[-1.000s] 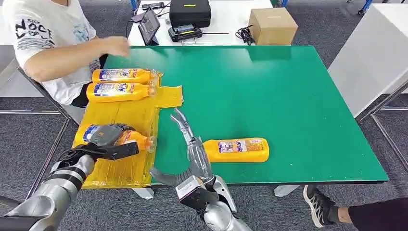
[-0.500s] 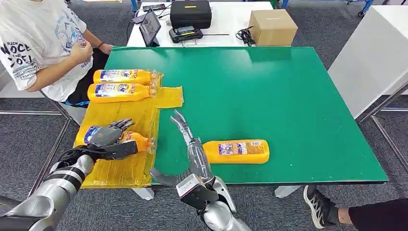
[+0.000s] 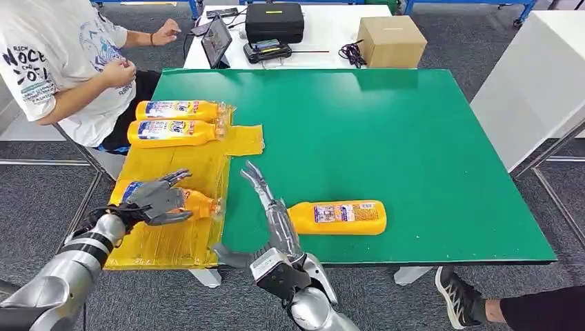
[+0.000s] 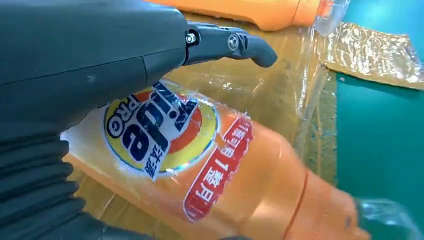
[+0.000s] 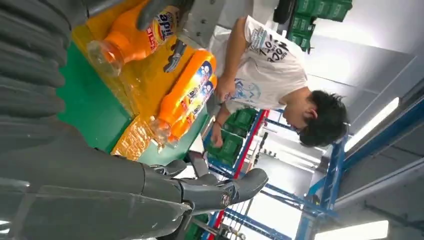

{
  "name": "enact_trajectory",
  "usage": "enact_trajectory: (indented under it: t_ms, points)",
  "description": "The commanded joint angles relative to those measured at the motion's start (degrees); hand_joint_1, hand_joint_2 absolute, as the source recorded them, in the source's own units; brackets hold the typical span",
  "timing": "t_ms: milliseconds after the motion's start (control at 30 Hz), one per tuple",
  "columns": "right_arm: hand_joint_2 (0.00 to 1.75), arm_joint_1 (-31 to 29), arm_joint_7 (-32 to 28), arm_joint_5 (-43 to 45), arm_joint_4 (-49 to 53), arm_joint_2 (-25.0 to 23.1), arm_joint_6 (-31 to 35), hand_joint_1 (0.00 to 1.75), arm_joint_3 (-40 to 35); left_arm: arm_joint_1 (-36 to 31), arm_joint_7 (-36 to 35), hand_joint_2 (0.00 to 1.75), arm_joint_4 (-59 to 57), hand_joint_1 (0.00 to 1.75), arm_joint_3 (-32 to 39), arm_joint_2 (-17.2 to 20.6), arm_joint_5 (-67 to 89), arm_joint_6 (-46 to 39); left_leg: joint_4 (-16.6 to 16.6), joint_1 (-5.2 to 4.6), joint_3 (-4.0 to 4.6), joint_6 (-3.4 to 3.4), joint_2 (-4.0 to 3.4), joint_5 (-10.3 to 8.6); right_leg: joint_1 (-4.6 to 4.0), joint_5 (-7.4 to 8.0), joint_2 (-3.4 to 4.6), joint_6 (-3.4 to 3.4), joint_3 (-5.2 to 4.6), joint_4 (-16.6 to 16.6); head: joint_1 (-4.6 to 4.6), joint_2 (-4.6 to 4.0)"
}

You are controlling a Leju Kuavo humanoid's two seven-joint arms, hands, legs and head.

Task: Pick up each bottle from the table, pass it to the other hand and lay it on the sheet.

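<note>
The right hand (image 5: 150, 195) is spread empty near orange bottles (image 5: 187, 95) on the yellow sheet (image 5: 132, 75), a person (image 5: 270, 70) beyond.

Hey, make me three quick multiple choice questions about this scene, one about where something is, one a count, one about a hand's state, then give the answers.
1. Where does the bottle off the sheet lie?
A. on the green table
B. on the cardboard box
C. on the floor

2. How many orange bottles lie on the yellow sheet?
A. one
B. three
C. five

3. How is the right hand?
A. gripping a bottle
B. open, fingers apart
C. pressing the tablet

Answers:
1. A: this bottle rests on the green table.
2. B: two at the far end of the yellow sheet, one under the left hand.
3. B: the right hand holds nothing.
</note>
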State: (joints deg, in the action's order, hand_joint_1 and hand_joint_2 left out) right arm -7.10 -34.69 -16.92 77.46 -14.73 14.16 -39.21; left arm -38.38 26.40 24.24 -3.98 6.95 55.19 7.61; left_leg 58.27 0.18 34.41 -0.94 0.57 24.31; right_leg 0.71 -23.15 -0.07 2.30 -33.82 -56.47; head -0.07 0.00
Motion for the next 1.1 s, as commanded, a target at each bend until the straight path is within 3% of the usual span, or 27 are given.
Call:
enact_trajectory:
  t_ms: [33, 133, 200, 333, 433, 500, 533, 567, 600, 767, 900, 1000, 1100]
  points:
    - [1.75, -2.4, 0.31, 0.57, -5.03, -0.75, -0.52, 0.0, -0.96, 5.03, 2.84, 0.0, -2.11, 0.0, 3.79, 0.2, -7.54, 5.61, -0.18, -0.02, -0.22, 0.05, -0.41, 0.04, 0.01, 0.07, 0.37, -0.08, 0.06, 0.15, 0.0, 0.0]
    - [1.75, -2.12, 0.36, 0.69, -4.96, -0.61, -0.41, 0.0, -1.0, 5.6, 3.29, 0.0, -0.39, 0.0, 4.88, -1.84, -10.4, 3.26, -0.15, -0.04, -0.19, 0.02, -0.2, 0.02, 0.04, 0.01, 0.16, -0.05, 0.08, 0.1, 0.0, 0.0]
    - [1.75, -1.31, 0.83, 0.72, -4.43, -0.59, 0.32, 0.0, -0.55, 6.12, 6.07, 0.0, 3.13, 0.0, 7.05, -5.06, -14.27, -9.99, -0.1, -0.05, -0.11, 0.01, -0.14, 0.01, 0.04, 0.0, 0.09, -0.03, 0.0, 0.07, 0.0, 0.0]
    - [1.75, -2.44, 0.79, 1.04, -7.57, 0.04, 1.14, 0.0, -1.16, 3.6, 6.05, 0.0, 6.25, 0.0, 13.46, -9.88, -19.61, -25.76, -0.01, 0.0, 0.07, 0.0, 0.09, -0.01, 0.0, -0.02, -0.11, -0.04, -0.08, 0.06, 0.0, 0.0]
    - [1.75, -2.65, 0.59, 1.24, -8.02, -0.04, 1.37, 0.0, -1.36, 2.61, 6.59, 0.0, 6.41, 0.0, 13.73, -9.75, -19.83, -27.77, 0.02, 0.0, 0.46, -0.08, 0.06, -0.12, 0.0, 0.03, -0.11, -0.03, -0.47, 0.04, 0.02, 0.0]
    - [1.75, -2.9, 0.47, 1.4, -8.15, 0.13, 2.26, 0.0, -1.85, 2.43, 9.89, 0.0, 7.68, 0.0, 16.79, -10.73, -23.22, -33.39, 0.03, 0.02, 0.54, -0.07, -0.05, -0.08, -0.03, 0.06, 0.0, -0.01, -0.58, 0.05, 0.02, 0.0]
    - [1.75, -2.95, 0.78, 2.73, -8.31, 0.2, 0.96, 0.0, -1.92, 2.25, 12.12, 0.0, 9.14, 0.0, 19.12, -11.55, -24.56, -40.55, 0.0, 0.03, 0.5, -0.05, -0.02, -0.06, -0.04, 0.02, -0.06, -0.03, -0.52, 0.06, 0.02, 0.0]
    - [1.75, -3.11, 1.04, 3.41, -8.51, 0.39, -0.07, 0.0, -2.2, 1.85, 13.45, 0.0, 9.73, 0.0, 20.42, -11.97, -26.82, -40.38, 0.02, 0.01, 0.54, -0.07, -0.01, -0.08, -0.01, 0.04, -0.05, 0.01, -0.58, 0.03, 0.02, 0.0]
    - [1.75, -3.36, 0.93, 3.43, -8.86, 0.68, -0.3, 0.0, -2.74, 2.31, 13.6, 0.0, 13.46, 0.0, 18.5, -11.53, -26.43, -45.92, 0.02, 0.08, 0.49, -0.04, 0.01, -0.02, -0.09, -0.01, -0.1, -0.04, -0.49, 0.07, 0.02, 0.0]
    - [1.75, -3.18, 0.53, 4.45, -10.1, 0.78, 0.86, 0.0, -2.58, 2.9, 13.6, 0.0, 19.44, 0.0, 18.17, -10.28, -25.98, -47.61, 0.05, 0.07, 0.74, -0.05, -0.13, -0.03, -0.11, 0.02, 0.04, -0.02, -0.83, 0.03, 0.0, 0.0]
    - [1.75, -2.55, 0.06, 4.16, -9.54, 1.23, 2.95, 0.0, -1.62, 4.09, 13.6, 0.0, 24.02, 0.0, 18.26, -11.44, -31.08, -47.61, 0.04, 0.09, 0.82, -0.07, -0.08, -0.02, -0.12, -0.01, -0.01, 0.0, -0.87, 0.04, 0.02, 0.0]
    - [1.75, -0.84, 2.85, -1.6, -4.88, 3.1, 9.26, 0.0, 1.11, 4.71, 13.6, 0.0, 22.35, 0.0, 19.43, -12.55, -40.36, -41.38, 0.02, 0.07, 0.88, -0.09, -0.02, -0.06, -0.08, 0.0, -0.06, 0.02, -0.91, 0.06, 0.02, 0.0]
    - [1.75, -0.91, 4.51, -3.68, -2.6, 4.83, 9.11, 0.0, 2.9, 6.55, 13.6, 0.0, 23.91, 0.0, 18.05, -12.53, -41.28, -40.61, -0.03, 0.03, 0.77, -0.09, -0.01, -0.03, -0.05, -0.02, -0.08, 0.01, -0.79, 0.11, 0.0, 0.0]
